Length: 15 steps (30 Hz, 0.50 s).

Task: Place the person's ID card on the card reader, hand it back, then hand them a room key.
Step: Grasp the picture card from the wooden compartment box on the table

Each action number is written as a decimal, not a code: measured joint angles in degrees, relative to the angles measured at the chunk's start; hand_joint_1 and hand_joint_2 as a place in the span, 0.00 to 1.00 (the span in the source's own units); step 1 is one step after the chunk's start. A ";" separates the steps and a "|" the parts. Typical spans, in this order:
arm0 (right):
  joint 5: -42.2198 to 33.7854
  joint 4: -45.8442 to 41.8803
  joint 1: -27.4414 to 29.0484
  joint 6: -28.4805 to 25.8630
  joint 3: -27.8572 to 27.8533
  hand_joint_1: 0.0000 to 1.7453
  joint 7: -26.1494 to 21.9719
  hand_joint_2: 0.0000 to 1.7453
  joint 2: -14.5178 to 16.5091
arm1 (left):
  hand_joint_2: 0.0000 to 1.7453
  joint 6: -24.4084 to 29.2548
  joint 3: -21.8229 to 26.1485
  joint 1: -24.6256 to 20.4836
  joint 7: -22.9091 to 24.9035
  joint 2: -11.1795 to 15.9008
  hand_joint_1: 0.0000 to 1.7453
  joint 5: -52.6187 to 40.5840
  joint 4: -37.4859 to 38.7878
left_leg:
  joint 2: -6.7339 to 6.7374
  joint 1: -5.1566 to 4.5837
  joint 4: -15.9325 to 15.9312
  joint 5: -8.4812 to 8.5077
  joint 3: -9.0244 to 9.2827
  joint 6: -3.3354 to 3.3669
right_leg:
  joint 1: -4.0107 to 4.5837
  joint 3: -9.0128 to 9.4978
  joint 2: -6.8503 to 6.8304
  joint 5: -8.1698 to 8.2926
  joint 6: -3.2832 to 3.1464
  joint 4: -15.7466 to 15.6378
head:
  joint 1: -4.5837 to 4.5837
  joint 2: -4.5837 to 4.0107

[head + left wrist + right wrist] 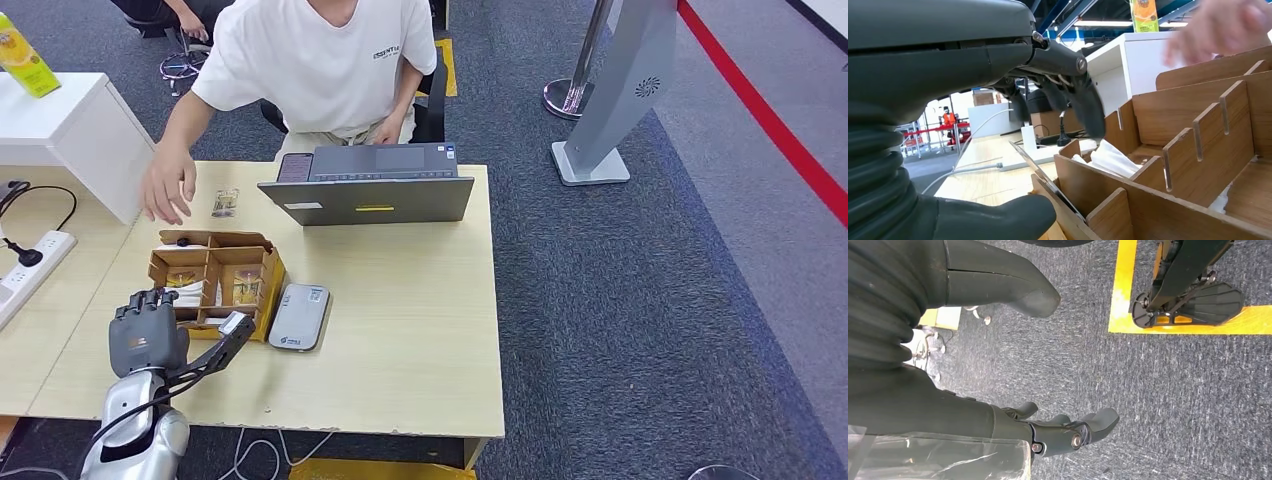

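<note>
While the left hand hangs over the key box, the scene reads as follows.

Landmark: an open brown wooden box with dividers (212, 270), standing on the pale wood-topped desk (400, 330).

Left hand: the robot's grey many-fingered left hand (148, 332) sits at the box's near-left corner, fingers apart and curved down over the compartments; in the left wrist view a thin flat card (1045, 181) lies between the thumb and the box's near wall, but I cannot tell if it is truly pinched.

Right hand: the right hand (998, 365) hangs toward grey carpet, fingers apart, holding nothing.

Card reader: a flat grey rounded-corner card reader (299, 316) lies just beside the box on its right, nothing on top.

ID card: a small pale card (225, 203) lies beyond the box's far edge, near the person's hand (167, 184).

Room keys: white paper-sleeved items (1113, 157) stand in the box's compartments.

Person: seated beyond the box, behind a grey open laptop (370, 185).

Step, as judged: picking a room key out of the box.

Risk: the card could slip if thumb pressure is weak.

Risk: curled fingers could catch a divider and drag the box into the reader.

Risk: the person's hand near the box could meet the rising arm.
</note>
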 joint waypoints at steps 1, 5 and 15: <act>0.06 0.00 0.00 0.01 0.00 0.00 0.00 1.00 -0.02 | 1.00 0.01 0.01 0.00 -0.13 -0.01 1.00 0.03 0.00 | 0.00 0.00 0.00 0.00 0.00 0.00 | 0.00 0.00 0.00 0.00 0.00 0.00 | 0.00 0.00; 0.12 0.00 0.02 0.08 0.00 0.00 0.00 1.00 -0.06 | 1.00 -0.03 0.04 0.01 -0.30 -0.07 1.00 0.07 0.00 | 0.00 0.00 0.00 0.00 0.00 0.00 | 0.00 0.00 0.00 0.00 0.00 0.00 | 0.00 0.00; 0.13 0.00 0.04 0.17 0.00 0.00 -0.20 1.00 -0.10 | 1.00 -0.26 0.07 0.01 0.68 -0.45 1.00 -0.12 -0.34 | 0.00 0.00 0.00 0.00 0.01 0.00 | 0.00 0.00 0.00 0.00 0.00 0.00 | -0.01 0.00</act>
